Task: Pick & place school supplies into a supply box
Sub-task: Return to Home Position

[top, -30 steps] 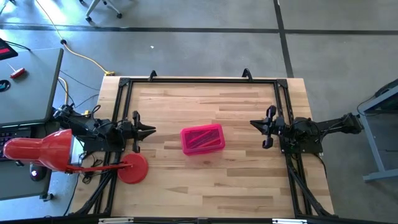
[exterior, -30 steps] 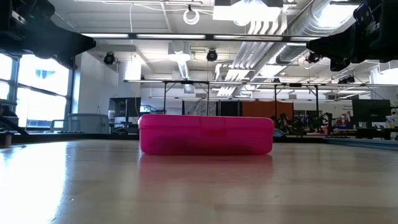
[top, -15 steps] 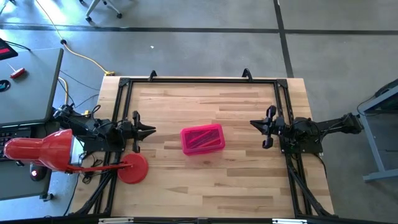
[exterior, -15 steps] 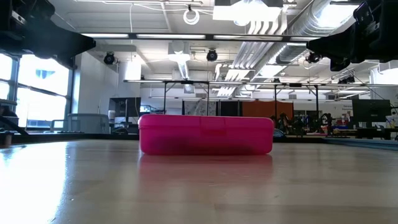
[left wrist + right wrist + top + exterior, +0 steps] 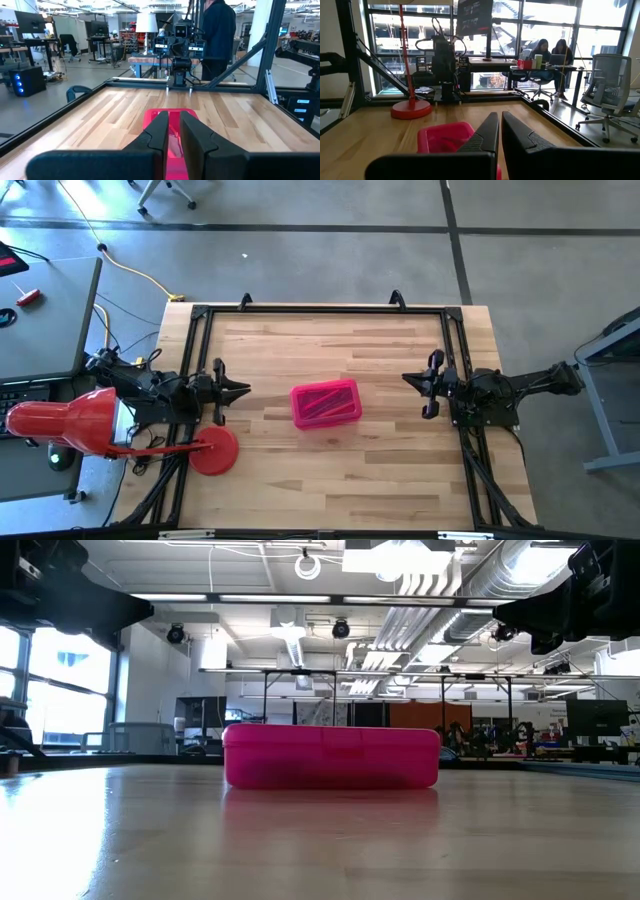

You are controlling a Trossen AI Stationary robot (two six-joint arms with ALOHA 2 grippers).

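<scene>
While supply box [image 5: 326, 403] sits mid-table, left claw [image 5: 243, 391] (slightly apart), right claw [image 5: 408, 380] (together) flank it.

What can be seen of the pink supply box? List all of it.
The supply box is a bright pink, translucent plastic rectangle with rounded corners. It lies flat near the middle of the wooden table, slightly skewed to the table edges. From table height its lid looks shut, with a seam along the top. Dark, thin shapes show faintly through the lid from above. Nothing touches it except the table; both grippers sit well away at the two sides.
</scene>
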